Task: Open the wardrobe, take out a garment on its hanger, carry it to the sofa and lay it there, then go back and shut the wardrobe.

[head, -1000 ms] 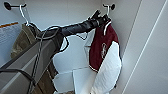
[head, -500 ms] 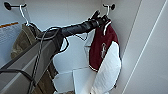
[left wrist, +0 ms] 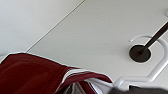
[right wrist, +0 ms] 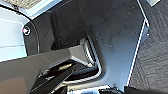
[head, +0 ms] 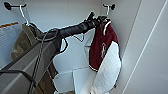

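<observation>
Left arm reaches up into the open wardrobe (head: 150, 50), its gripper (head: 100, 19) right at the jacket (head: 101, 47) collar. Jacket hangs on its white hanger (left wrist: 140, 79), hook over the dark wall hook (left wrist: 156, 37). Jaws possibly clamped on the hanger, but I cannot tell. An olive garment (head: 23, 41) hangs on the left.

The robot's dark base (right wrist: 117, 32) (scuffed, dusty) sits over grey carpet (right wrist: 155, 50).
</observation>
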Tool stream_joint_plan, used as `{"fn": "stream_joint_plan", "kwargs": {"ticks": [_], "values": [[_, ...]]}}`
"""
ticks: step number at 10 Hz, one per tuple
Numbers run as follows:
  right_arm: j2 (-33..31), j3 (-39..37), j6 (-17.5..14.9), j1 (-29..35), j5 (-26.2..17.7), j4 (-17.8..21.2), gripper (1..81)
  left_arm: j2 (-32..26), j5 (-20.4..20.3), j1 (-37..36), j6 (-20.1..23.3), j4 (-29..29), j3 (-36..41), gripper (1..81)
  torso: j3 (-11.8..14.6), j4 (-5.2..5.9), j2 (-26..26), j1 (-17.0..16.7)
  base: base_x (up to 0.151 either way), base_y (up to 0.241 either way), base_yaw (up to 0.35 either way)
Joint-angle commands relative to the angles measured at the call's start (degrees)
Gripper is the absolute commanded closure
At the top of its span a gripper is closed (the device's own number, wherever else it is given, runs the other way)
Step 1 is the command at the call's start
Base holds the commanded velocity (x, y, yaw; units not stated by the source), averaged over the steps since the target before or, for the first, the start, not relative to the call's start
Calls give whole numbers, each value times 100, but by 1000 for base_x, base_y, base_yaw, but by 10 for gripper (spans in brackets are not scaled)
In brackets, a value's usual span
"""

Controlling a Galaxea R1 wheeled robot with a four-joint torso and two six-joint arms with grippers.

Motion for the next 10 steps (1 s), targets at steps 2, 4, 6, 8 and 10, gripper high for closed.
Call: {"fn": "stream_joint_plan", "kwargs": {"ticks": [2,4,6,8,10], "values": [[58,18,3,187,-380,77,10,297,50,-1114,-82,-35,108,10,0,0,0,0,0,0,0],[58,18,3,187,-380,86,10,297,33,-1132,-91,-35,117,10,0,0,0,0,0,0,0],[58,18,3,195,-380,86,10,297,15,-1167,-144,-123,117,10,0,0,0,0,0,0,0],[49,18,3,178,-371,86,10,297,24,-1176,-188,-166,117,10,0,0,0,0,0,0,0],[49,18,3,178,-345,86,10,297,15,-1203,-214,-175,125,10,0,0,0,0,0,0,0]]}}
